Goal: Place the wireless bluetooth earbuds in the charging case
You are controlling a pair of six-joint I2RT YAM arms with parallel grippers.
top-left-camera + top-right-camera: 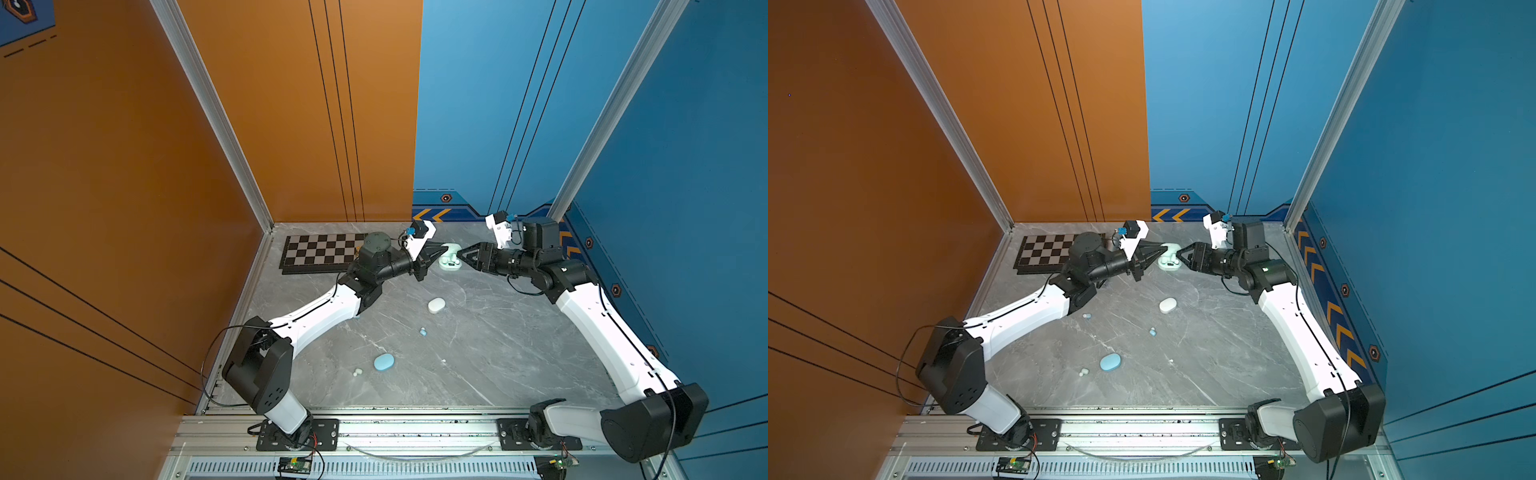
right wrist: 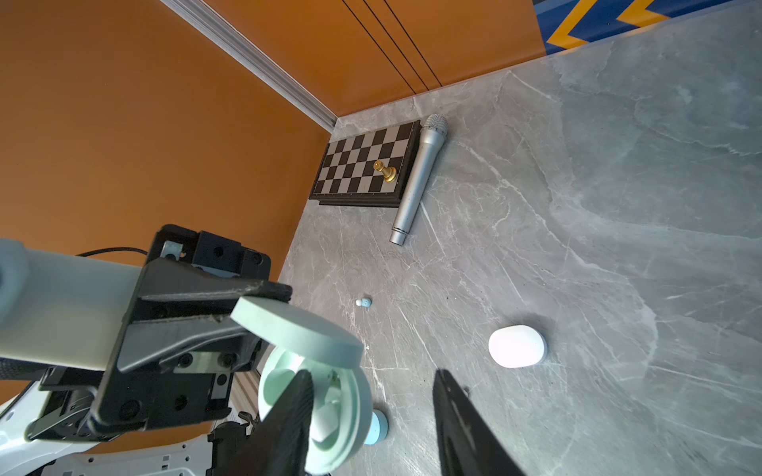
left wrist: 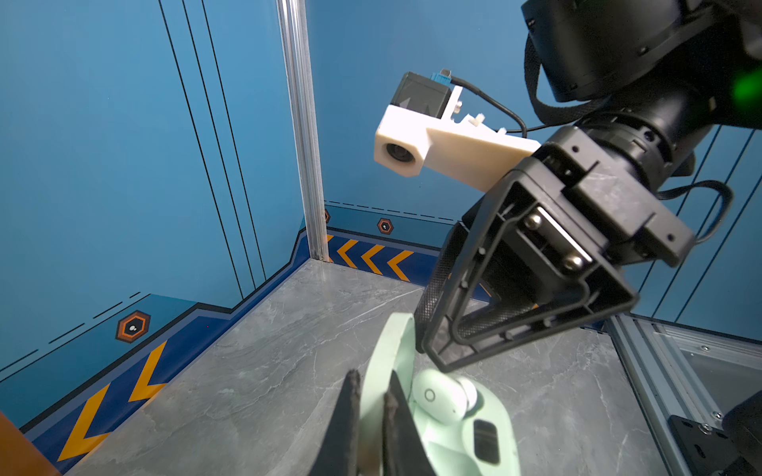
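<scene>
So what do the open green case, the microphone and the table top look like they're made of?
Green case: moulded plastic by the look, matte, evenly coloured, rounded edges. Microphone: metal or silver-painted plastic, satin body, mesh head. Table top: smooth grey slab with white veins; real stone or printed laminate, can't tell.

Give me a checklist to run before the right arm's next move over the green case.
1. Lid clamped open by the left gripper: ok.
2. Right gripper jaws apart, nothing between them: ok.
3. Earbud fully seated in the green case: cannot tell.
4. Second socket free: ok, it looks empty.
5. Loose earbuds beside the blue case lie uncovered on the table: ok.
6. Those loose earbuds match the green case: cannot tell, too small.
</scene>
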